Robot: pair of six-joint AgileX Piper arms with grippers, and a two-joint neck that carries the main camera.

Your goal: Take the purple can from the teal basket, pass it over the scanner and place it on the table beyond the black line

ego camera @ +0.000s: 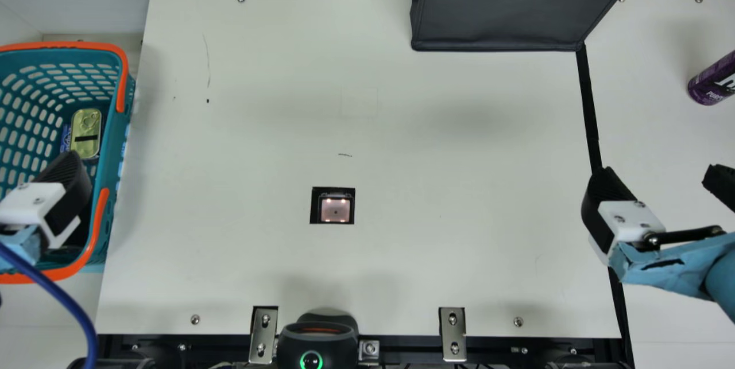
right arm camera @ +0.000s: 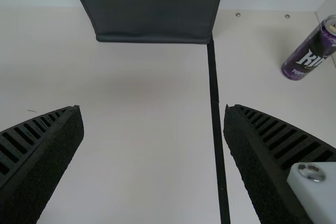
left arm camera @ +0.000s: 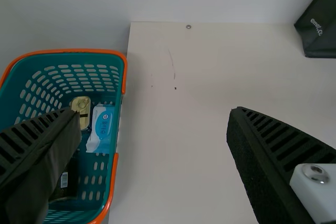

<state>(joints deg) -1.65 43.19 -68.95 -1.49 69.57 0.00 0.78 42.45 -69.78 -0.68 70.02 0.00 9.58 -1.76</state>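
Beyond the black line (ego camera: 588,105), the purple can (right arm camera: 310,53) stands upright on the table (ego camera: 459,151), well apart from both hands. The right hand (ego camera: 656,175) is near the line, its two ribbed fingers spread wide and empty. Farther out, the scanner (ego camera: 335,208) is set into the table. The left hand (ego camera: 63,185), fingers also spread and empty, appears suspended above the teal basket (ego camera: 112,145), which contains a gold tin (ego camera: 86,131).
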